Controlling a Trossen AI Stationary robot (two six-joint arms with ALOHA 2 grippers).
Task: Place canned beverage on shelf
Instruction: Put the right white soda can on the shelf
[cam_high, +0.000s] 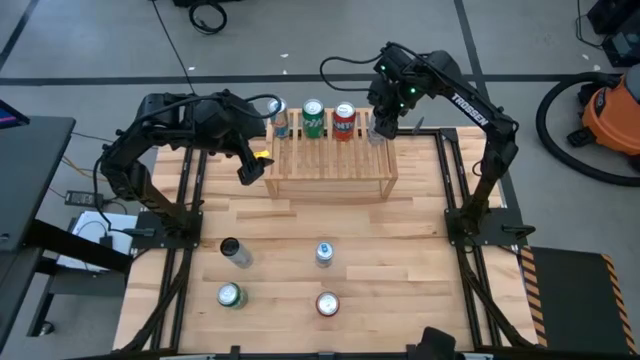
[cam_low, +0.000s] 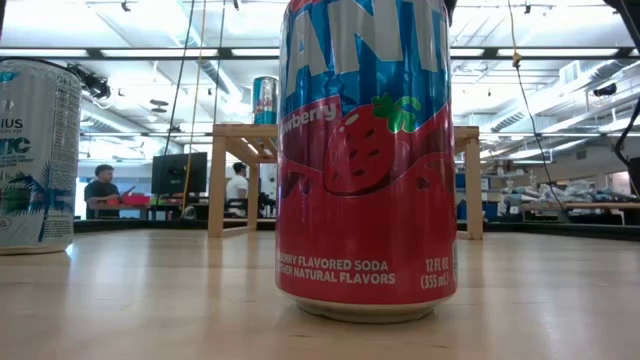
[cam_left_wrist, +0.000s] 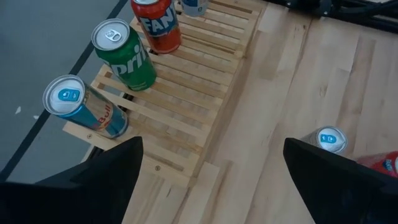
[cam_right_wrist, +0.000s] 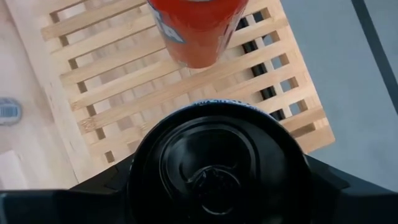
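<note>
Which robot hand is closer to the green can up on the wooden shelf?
Left. The left gripper hovers beside the shelf's left end, with one can between it and the green can. The right gripper is at the far right end.

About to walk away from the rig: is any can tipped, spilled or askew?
Nothing stands out. The three cans on the shelf stand upright in a row, the right gripper is at a fourth beside them, and the four cans on the table are upright, no spills.
</note>
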